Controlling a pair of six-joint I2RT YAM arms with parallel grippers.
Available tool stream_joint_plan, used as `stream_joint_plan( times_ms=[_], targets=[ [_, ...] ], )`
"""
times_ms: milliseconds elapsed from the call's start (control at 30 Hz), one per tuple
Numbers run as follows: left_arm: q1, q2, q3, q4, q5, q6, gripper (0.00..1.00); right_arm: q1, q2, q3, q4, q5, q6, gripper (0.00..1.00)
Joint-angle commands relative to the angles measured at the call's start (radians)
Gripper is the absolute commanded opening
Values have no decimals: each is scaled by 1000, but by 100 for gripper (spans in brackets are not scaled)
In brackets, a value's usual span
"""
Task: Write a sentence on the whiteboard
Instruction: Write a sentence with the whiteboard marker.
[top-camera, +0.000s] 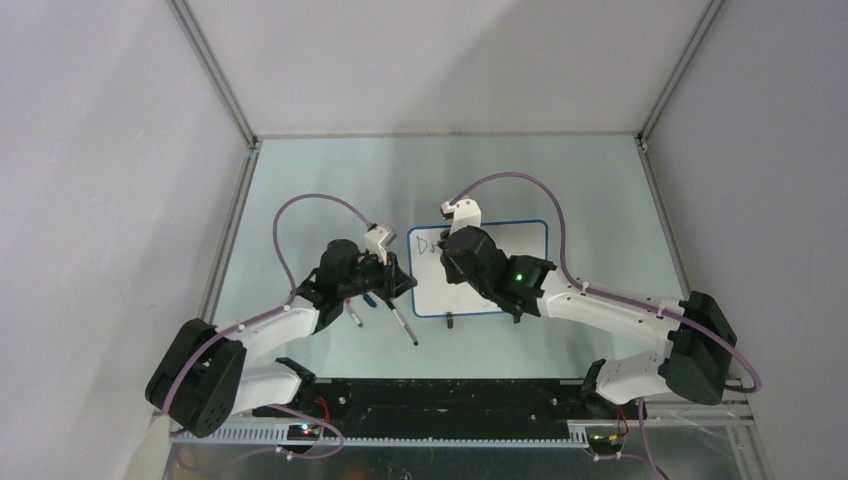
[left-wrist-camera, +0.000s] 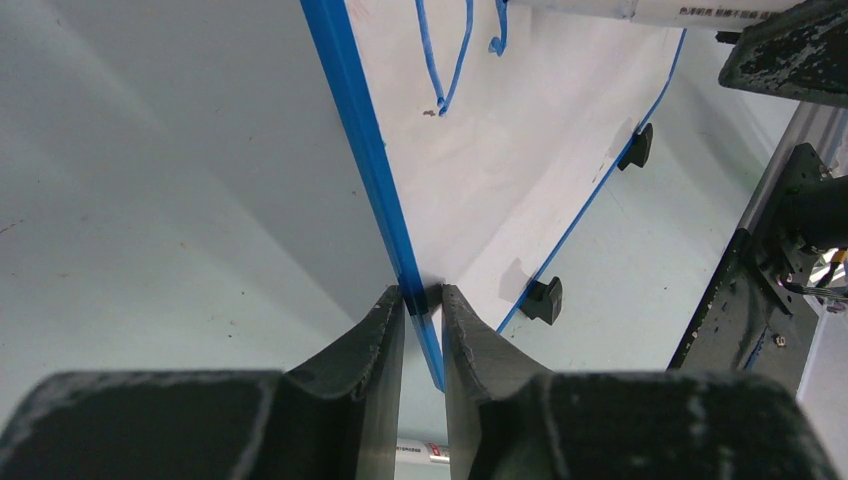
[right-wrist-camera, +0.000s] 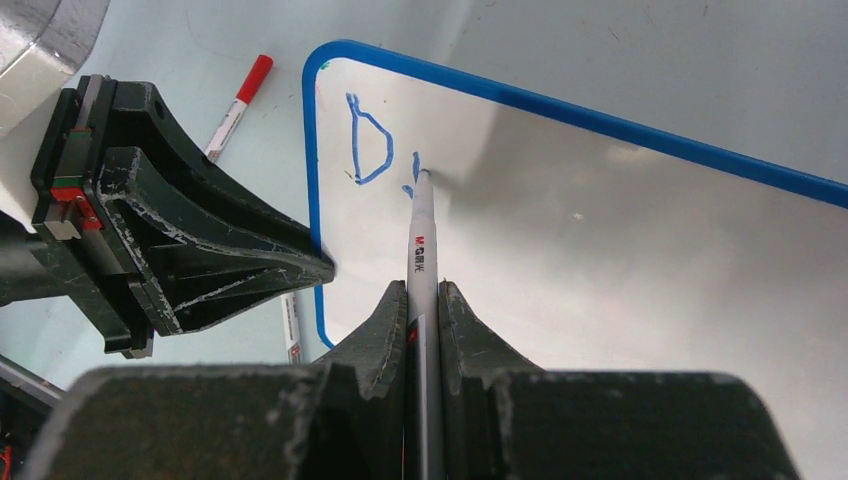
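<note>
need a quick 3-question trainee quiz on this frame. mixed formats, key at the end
1. True or false: the left gripper is clamped on the blue rim of the board.
2. What is the right gripper holding? A) an eraser B) a marker C) nothing
3. Fill in: the one finished letter on the board is ___.

Key: 1 true; 2 B; 3 D
</note>
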Motion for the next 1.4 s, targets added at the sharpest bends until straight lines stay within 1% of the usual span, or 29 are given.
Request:
stream_joint_plan(
  times_ms=[0,833,1000,1133,1233,1367],
  targets=[
    [-5,-24,16,17,-5,25,25,-9,3,49,8,19,-1,0],
    [-5,-28,16,15,-7,26,25,-13,-13,54,-26,70,28,0],
    [-7,-28,16,16,-7,26,24,12,-54,48,-3,60,15,0],
    [-7,-32,15,16,-6,28,25,33,-113,0,48,43,-6,0],
    [-7,-34,13,15,-6,27,25,34,-161,-35,71,34,-13,0],
    [-7,-31,15,15,-6,27,24,27,-173,-61,72,43,-12,0]
  ],
)
